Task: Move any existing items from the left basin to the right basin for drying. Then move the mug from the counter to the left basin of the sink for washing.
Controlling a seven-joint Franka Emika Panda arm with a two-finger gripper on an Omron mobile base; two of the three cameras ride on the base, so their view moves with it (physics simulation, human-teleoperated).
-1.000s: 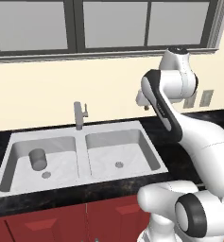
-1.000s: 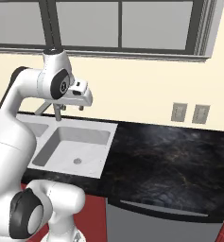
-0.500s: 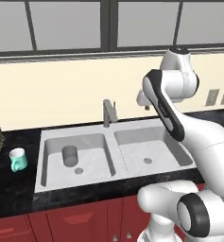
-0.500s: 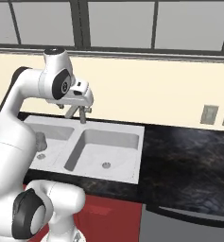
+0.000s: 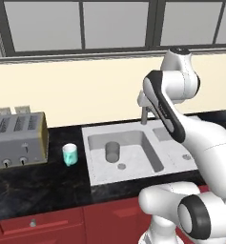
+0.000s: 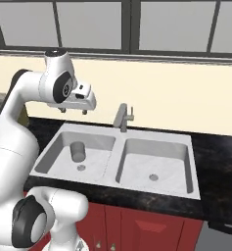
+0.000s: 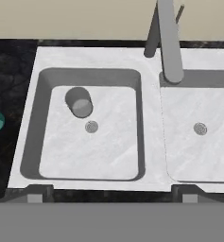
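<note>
silver toaster (image 5: pixel 16 140) at left, window (image 5: pixel 114 24) above

Light-grey steel double sink (image 6: pixel 118 147) is looking matt, w/ faint marbled streaks across both basin floors. Plain dull-grey cylindrical cup (image 5: pixel 112 151) in the left basin (image 7: pixel 56 156) is showing a flat, non-shiny finish, same tone as the steel. Grey angular metal faucet (image 6: pixel 121 117) is reading smooth, slight sheen. Glossy black stone countertop (image 5: pixel 33 186) is showing pale veining & soft reflections. Small teal-and-white mug (image 5: pixel 69 154) is looking smooth, glazed-like. Brushed-metal toaster (image 5: pixel 16 140) is appearing satin. Red cabinet fronts (image 6: pixel 151 230) are looking smooth, semi-gloss.
</note>
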